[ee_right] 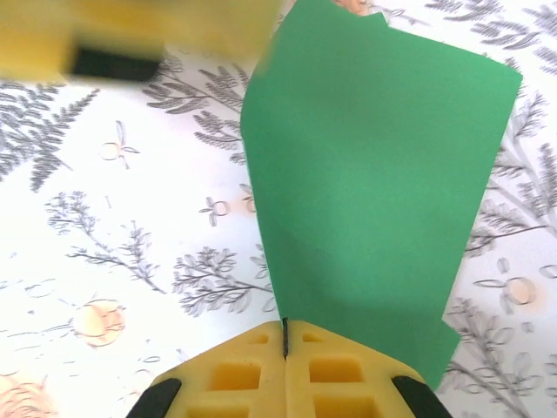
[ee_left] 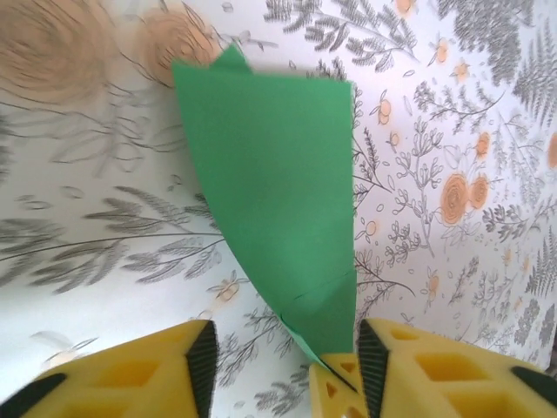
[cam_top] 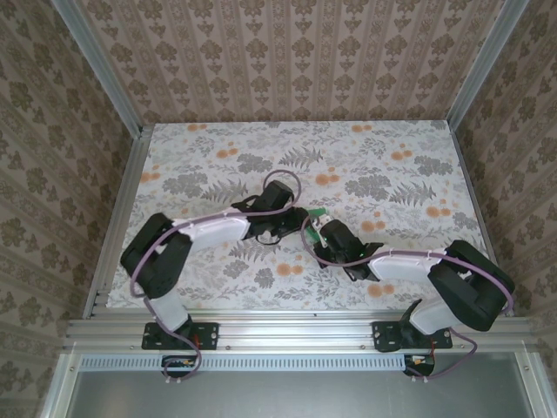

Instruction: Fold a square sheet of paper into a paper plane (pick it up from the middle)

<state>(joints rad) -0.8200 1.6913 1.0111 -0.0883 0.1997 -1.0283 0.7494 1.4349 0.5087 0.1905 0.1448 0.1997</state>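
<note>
**Paper clamped in the right pincer, left pincer standing apart**

I see the bright green sheet of thin paper (ee_right: 374,183) lifted off the surface near the middle of the table, slightly right of centre, where the two arms meet. The right gripper (ee_right: 285,344) has its yellow fingers pressed together on the sheet's lower edge, and the paper rises out of them, creased and no longer a flat square. The left gripper (ee_left: 283,361) has its yellow, black-padded fingers (ee_left: 202,353) apart. The sheet's lower corner dips between them, close to the finger on the right of that view; I cannot tell whether it touches.

The table (cam_top: 392,157) wears a white cloth printed with grey ferns and leaves and small orange flowers. Beige wallpaper (cam_top: 287,61) with a pale damask stripe lines the left, far and right sides of the cell, with aluminium posts in the far corners. An aluminium rail (cam_top: 296,329) runs along the near edge and carries both bases. The left arm (cam_top: 218,231) reaches in from the near left, the right arm (cam_top: 409,266) from the near right.
</note>
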